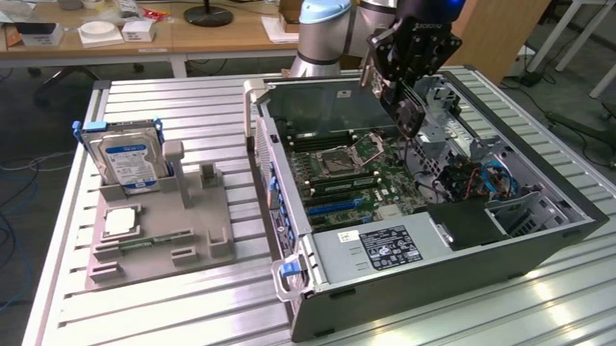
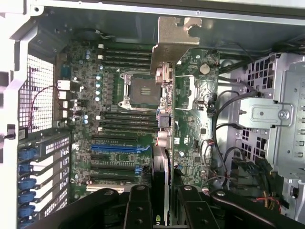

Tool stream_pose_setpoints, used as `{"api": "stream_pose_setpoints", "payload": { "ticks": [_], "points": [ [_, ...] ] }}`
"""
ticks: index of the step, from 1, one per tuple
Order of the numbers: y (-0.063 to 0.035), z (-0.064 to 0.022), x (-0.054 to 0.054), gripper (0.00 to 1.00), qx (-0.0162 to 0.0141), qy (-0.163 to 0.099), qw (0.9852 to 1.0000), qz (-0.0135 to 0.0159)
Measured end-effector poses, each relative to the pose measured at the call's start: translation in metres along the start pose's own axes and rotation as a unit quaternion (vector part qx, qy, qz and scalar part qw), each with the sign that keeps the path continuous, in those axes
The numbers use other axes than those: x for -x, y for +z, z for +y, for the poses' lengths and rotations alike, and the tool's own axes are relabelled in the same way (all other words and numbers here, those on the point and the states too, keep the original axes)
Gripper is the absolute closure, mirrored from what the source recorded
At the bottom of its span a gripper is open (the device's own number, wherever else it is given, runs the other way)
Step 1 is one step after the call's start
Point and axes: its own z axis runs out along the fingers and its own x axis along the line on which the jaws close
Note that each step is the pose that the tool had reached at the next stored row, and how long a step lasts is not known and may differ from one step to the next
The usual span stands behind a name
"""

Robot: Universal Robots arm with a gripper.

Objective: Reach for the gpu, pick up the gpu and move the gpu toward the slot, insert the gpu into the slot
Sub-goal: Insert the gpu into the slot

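**Gpu clamped in the gripper, held over the open case.**

On the exterior view's left, a grey tray point(image 1: 198, 249) carries the silver hard drive point(image 1: 130, 162) standing upright (its blue-and-white label is too small to read). To the right sits the open computer case point(image 1: 433, 288) with the green motherboard point(image 1: 371, 180) and a power supply point(image 1: 385, 249) whose sticker print is illegible. Further right, the arm point(image 1: 322, 29) stands over the case with its wrist pointing down, and the gripper point(image 1: 405, 97) is clenched on the gpu point(image 1: 413, 122). The gpu is a thin dark card held on edge above the board. In the wrist view the black fingers point(image 2: 138, 205) flank the card, which bears a small green mark (unreadable). Its metal bracket point(image 2: 172, 38) lies beyond the processor socket point(image 2: 143, 90). The card sits apart from the blue slot point(image 2: 114, 148) and is not seated.
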Motion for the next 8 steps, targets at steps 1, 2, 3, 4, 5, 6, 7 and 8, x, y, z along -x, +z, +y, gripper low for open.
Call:
{"api": "stream_pose_setpoints", "payload": {
  "ticks": [1, 2, 3, 4, 5, 6, 7, 8],
  "points": [
    [0.0000, 0.0000, 0.0000, 0.73, 0.0001, -0.005, 1.0000, 0.0001],
    [0.0000, 0.0000, 0.0000, 0.73, 0.0002, -0.009, 1.0000, 0.0001],
    [0.0000, 0.0000, 0.0000, 0.73, 0.0002, -0.014, 0.9999, 0.0001],
    [0.0000, 0.0000, 0.0000, 0.73, 0.0003, -0.020, 0.9998, 0.0002],
    [0.0000, 0.0000, 0.0000, 0.73, 0.0004, -0.025, 0.9997, 0.0003],
    [0.0000, 0.0000, 0.0000, 0.73, 0.0005, -0.031, 0.9995, 0.0003],
    [0.0000, 0.0000, 0.0000, 0.73, 0.0005, -0.037, 0.9993, 0.0004],
    [0.0000, 0.0000, 0.0000, 0.73, 0.0006, -0.043, 0.9991, 0.0004]
  ]
}}
